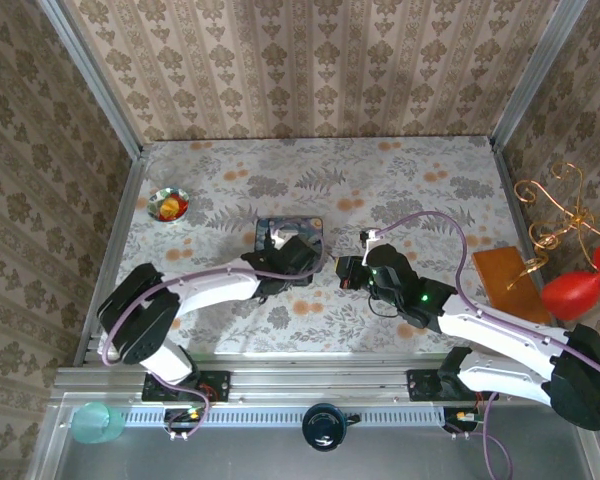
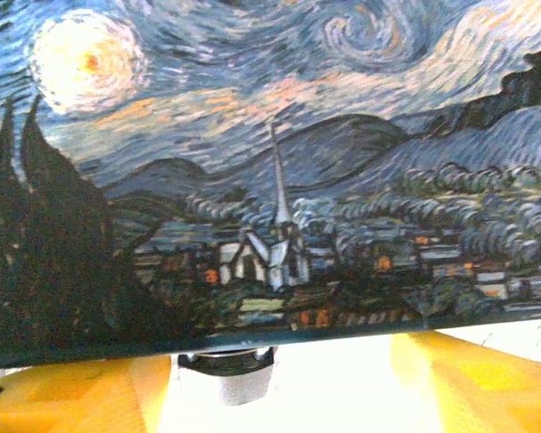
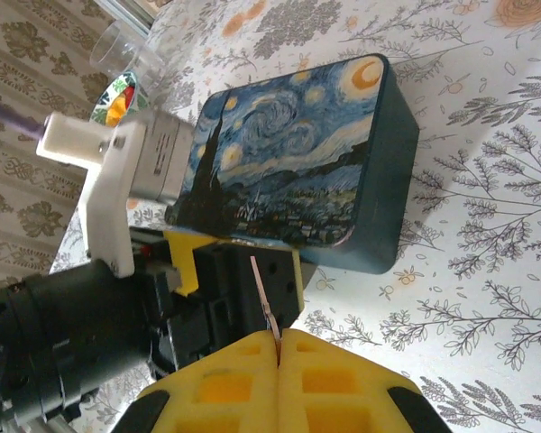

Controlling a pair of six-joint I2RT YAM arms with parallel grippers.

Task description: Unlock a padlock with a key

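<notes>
right gripper (image 3: 278, 343) was clenched on a thin pale metal key (image 3: 264, 298) pointing toward the blue starry-night painted rectangular tin (image 3: 288, 162). left gripper (image 2: 284, 388) stood released, fingers spread at the tin's edge. the small dark-bodied padlock (image 2: 225, 365) sat between them under that edge.

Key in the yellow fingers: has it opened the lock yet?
Not yet, it seems. Done: the right gripper is shut on the key. In hand: the left gripper, open, sits at the painted tin edge, with a small dark-and-pale piece, maybe the padlock, between its fingers. Left: push the key in and turn.
</notes>
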